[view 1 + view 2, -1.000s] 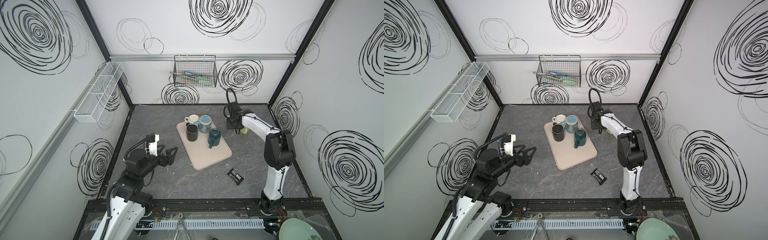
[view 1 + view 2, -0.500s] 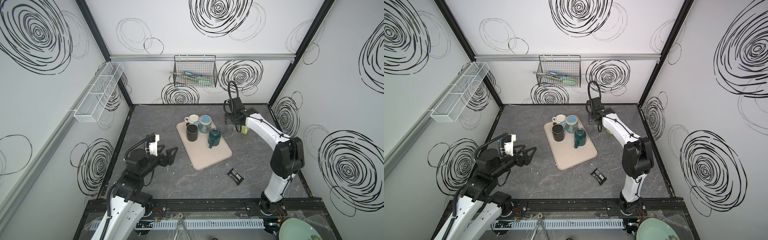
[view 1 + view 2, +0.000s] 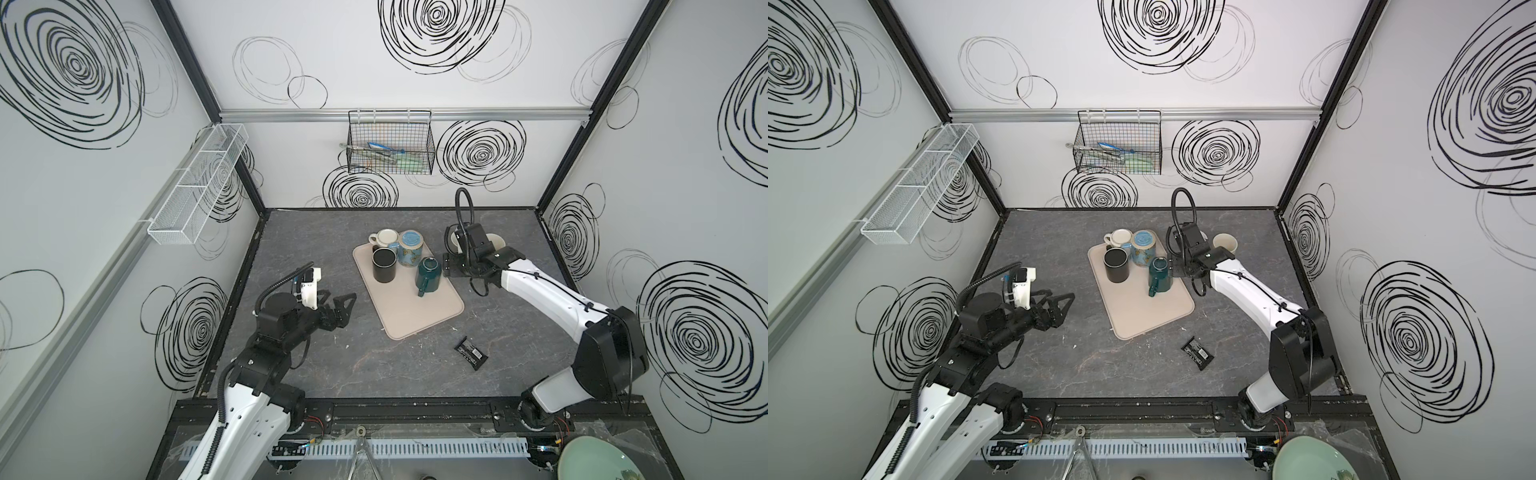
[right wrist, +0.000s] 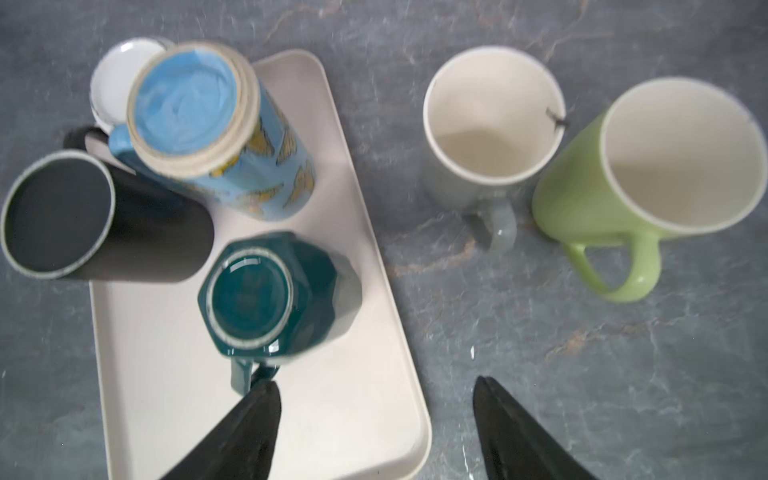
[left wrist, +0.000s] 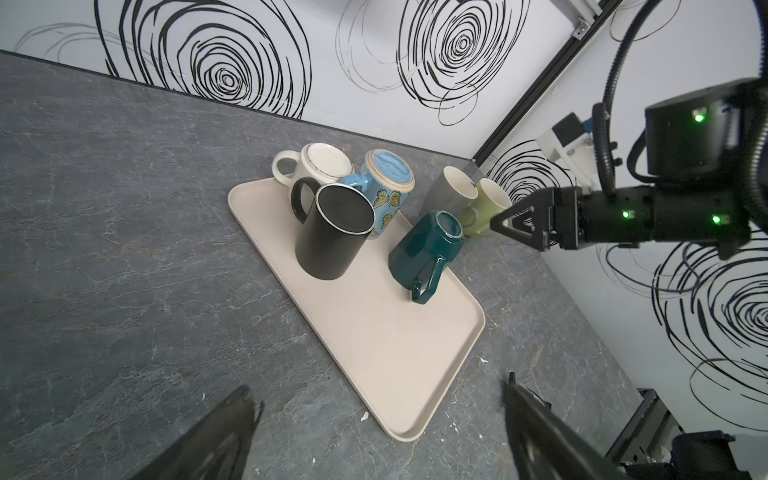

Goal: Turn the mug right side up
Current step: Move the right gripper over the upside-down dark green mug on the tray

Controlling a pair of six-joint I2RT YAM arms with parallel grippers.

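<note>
In both top views four mugs are seen standing bottom-up on the tray point(image 3: 419, 309), presumably left there to drain. They are a cream mug point(image 3: 386, 237), a blue mug point(image 3: 410, 248), a black mug point(image 3: 384, 266) and a teal mug point(image 3: 429, 274). The right pincer point(image 3: 448, 266) is held just beside the teal mug at the tray's edge, which suggests that this mug is meant to be turned. The left pincer point(image 3: 340, 309) is kept well apart from the tray, so the working arm is not crowded.

In the left wrist view, what is largely hidden by the right arm from above is laid bare. A grey mug point(image 5: 451, 193) and a green mug point(image 5: 488, 205) are set mouth-up on the table just past the tray (already righted, it seems). The left pincer's own fingers are shown spread wide with nothing between them.

In the right wrist view the right pincer's jaws are seen parted and empty. One finger point(image 4: 249, 428) is placed over the teal mug's handle, though contact cannot be judged through the blur. The mug's base ring is turned toward the camera, so it is not yet righted.
</note>
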